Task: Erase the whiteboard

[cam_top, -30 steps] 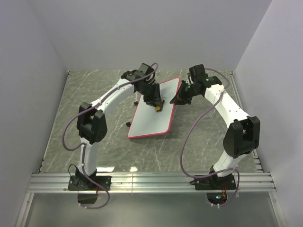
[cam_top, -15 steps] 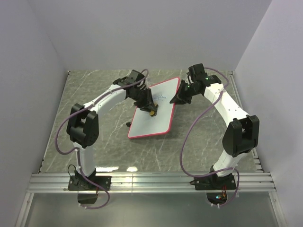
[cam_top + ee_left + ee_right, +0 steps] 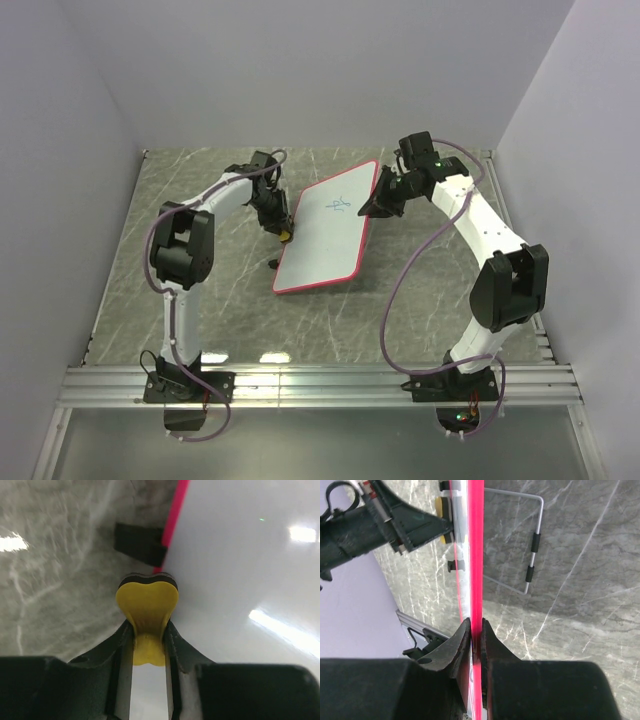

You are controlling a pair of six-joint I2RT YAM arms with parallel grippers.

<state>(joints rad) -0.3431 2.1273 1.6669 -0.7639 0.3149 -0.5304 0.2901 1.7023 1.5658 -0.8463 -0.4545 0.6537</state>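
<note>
While the right jaws pinch the red frame of the whiteboard (image 3: pixel 320 240), steadying it where it stands propped on the bench (image 3: pixel 200 290), the left jaws squeeze a yellow sponge (image 3: pixel 146 600) at its left edge; best sweep it flat and firmly across the blue scribble (image 3: pixel 338 206) higher up.

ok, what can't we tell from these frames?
scribble: top view, too small to read; right wrist sees the whiteboard edge-on.
sponge touching the whiteboard or not: left wrist, hidden under the sponge; top view, too small.
wire stand: top view, hidden under the whiteboard.
</note>
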